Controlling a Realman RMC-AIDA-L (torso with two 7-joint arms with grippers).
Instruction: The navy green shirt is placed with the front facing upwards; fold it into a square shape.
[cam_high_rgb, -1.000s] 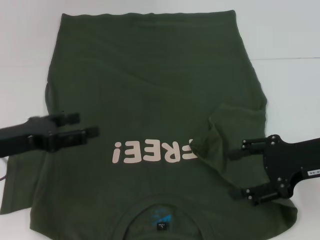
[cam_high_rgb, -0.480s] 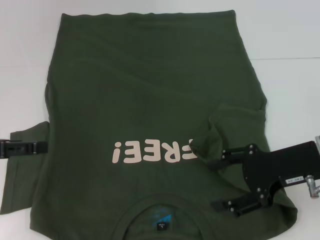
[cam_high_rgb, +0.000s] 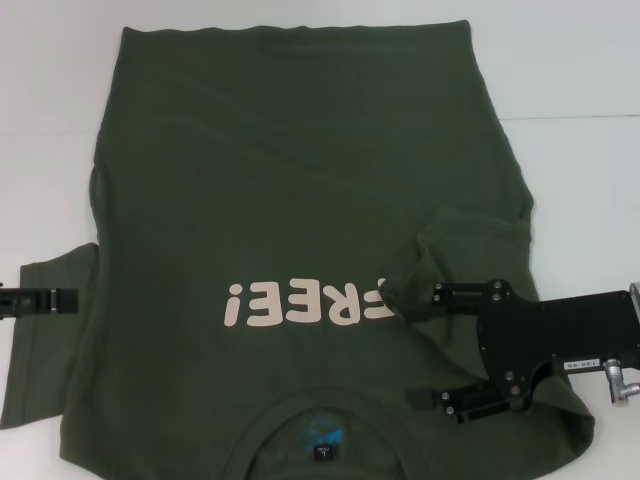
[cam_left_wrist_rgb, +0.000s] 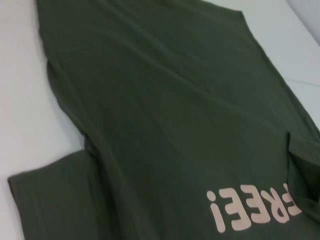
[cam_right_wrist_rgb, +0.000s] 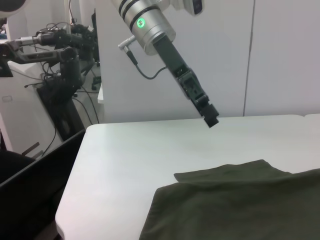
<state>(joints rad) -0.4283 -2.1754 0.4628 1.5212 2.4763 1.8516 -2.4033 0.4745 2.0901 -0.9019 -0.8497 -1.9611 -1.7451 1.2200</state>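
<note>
navy green shirt flat (lettering up), right gripper fingers wide over folded sleeve, left gripper fingers unclear

Navy green shirt: collar cut off by bottom edge of head view. Neck label print too small to read. Lettering: first letter half hidden under folded-in right sleeve. Left gripper: only finger tips show at head view's left edge, arm out of frame; finger spread unclear. Right gripper hides shirt's shoulder beneath.
</note>
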